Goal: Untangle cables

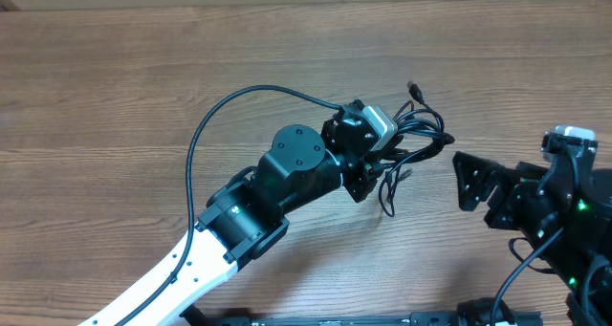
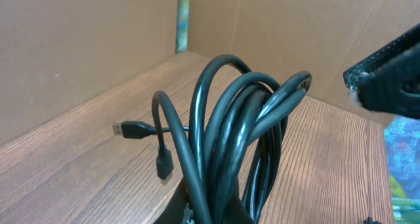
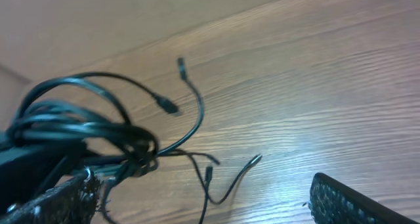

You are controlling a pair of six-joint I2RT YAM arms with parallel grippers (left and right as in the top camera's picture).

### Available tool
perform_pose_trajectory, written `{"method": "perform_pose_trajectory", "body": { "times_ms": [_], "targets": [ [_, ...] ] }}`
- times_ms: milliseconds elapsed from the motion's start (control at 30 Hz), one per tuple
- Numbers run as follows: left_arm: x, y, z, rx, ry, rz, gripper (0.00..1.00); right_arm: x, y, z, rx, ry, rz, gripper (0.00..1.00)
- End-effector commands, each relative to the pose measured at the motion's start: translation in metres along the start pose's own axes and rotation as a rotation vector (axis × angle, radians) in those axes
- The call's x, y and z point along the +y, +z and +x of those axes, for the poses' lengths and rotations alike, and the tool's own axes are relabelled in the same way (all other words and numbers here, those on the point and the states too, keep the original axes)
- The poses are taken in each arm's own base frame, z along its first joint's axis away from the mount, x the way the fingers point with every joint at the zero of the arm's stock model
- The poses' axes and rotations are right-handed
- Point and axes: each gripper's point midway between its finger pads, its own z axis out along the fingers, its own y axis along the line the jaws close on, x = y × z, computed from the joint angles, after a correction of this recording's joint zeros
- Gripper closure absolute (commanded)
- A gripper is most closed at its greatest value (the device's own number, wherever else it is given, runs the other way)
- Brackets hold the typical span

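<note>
The cables [image 1: 418,127] are a bundle of thin black cords at the table's middle right, with loose plug ends trailing out. My left gripper [image 1: 375,162] is shut on the bundle. In the left wrist view the looped cables [image 2: 239,129] rise from the jaws [image 2: 216,214], and two plug ends [image 2: 134,129] hang over the table. My right gripper [image 1: 467,183] is open and empty, just right of the bundle and apart from it. The right wrist view shows the bundle [image 3: 85,132] at the left, a silver-tipped end [image 3: 254,159] hanging over the table, and the open jaws [image 3: 197,211].
The wooden table [image 1: 115,97] is backed by a cardboard wall [image 2: 79,46]. The left arm's own thicker black wire [image 1: 206,135] arcs over the table to the left of the gripper. The right gripper also shows in the left wrist view [image 2: 387,79].
</note>
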Motion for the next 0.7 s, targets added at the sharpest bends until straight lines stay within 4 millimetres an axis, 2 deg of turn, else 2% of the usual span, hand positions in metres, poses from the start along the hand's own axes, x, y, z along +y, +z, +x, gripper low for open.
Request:
{"method": "perform_pose_trajectory", "body": {
  "times_ms": [0, 400, 667],
  "targets": [
    [-0.003, -0.008, -0.016, -0.046, 0.033, 0.001, 0.96, -0.010, -0.002, -0.006, -0.038, 0.051, 0.055, 0.00],
    [-0.003, -0.008, -0.017, -0.050, 0.022, 0.004, 0.96, -0.011, -0.002, -0.006, -0.036, 0.047, 0.062, 0.00],
    [-0.013, -0.008, -0.018, -0.050, 0.026, 0.058, 0.96, -0.004, -0.001, -0.003, -0.019, 0.046, 0.021, 0.00]
  ]
}}
